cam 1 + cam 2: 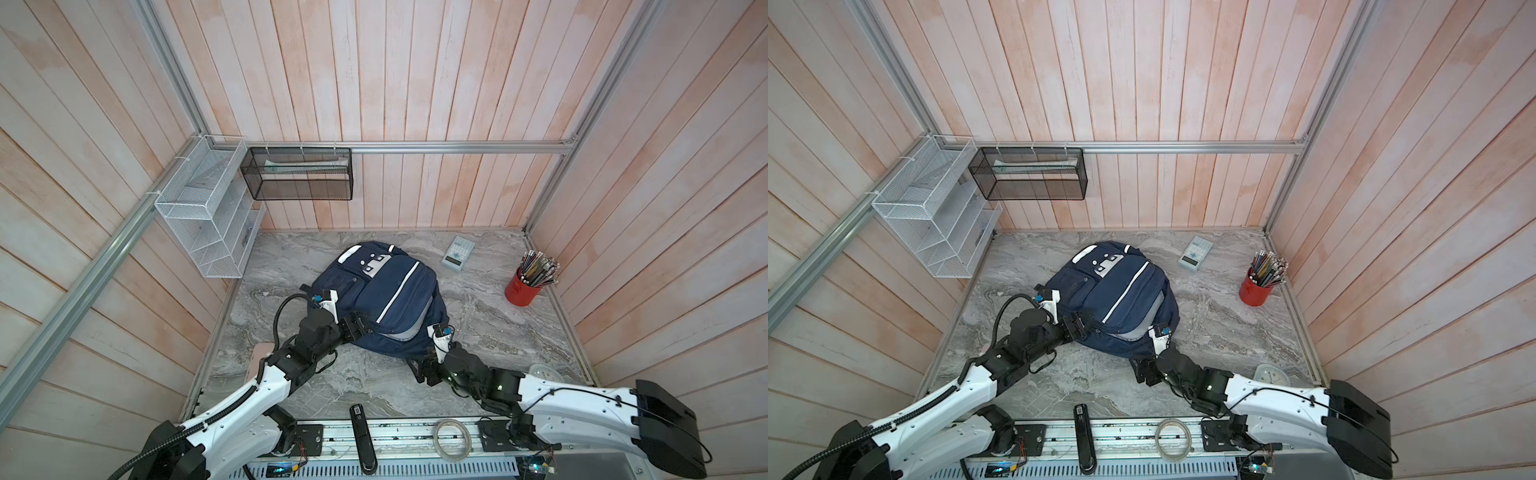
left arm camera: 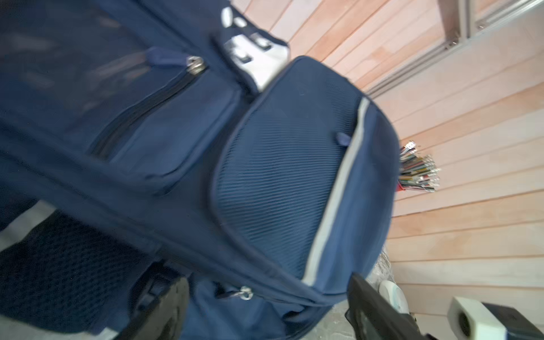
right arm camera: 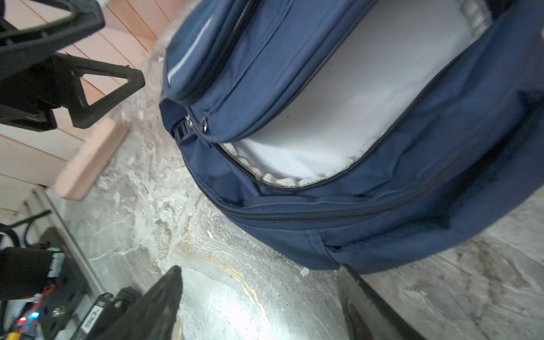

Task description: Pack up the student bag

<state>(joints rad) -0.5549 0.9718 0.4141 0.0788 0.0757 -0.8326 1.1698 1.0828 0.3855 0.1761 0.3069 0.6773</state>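
Student bag (image 1: 386, 291) laid at ctr of table (image 1: 478, 328), unzipped, pale lining (image 3: 353, 103) shown, L gripper (image 1: 358, 327) at bag's near-left edge, fingers apart, R gripper (image 1: 427, 369) just beside bag, fingers apart

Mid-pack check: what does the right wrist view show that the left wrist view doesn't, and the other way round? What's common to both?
Right wrist only: the student bag with its main compartment unzipped, pale lining showing; a pink block at the table edge. Left wrist only: the white studded patch, a closed zip pocket, the pencils. Shared: navy fabric, the front pocket's stripe, plank wall, and open jaws on the left end effector and right end effector.
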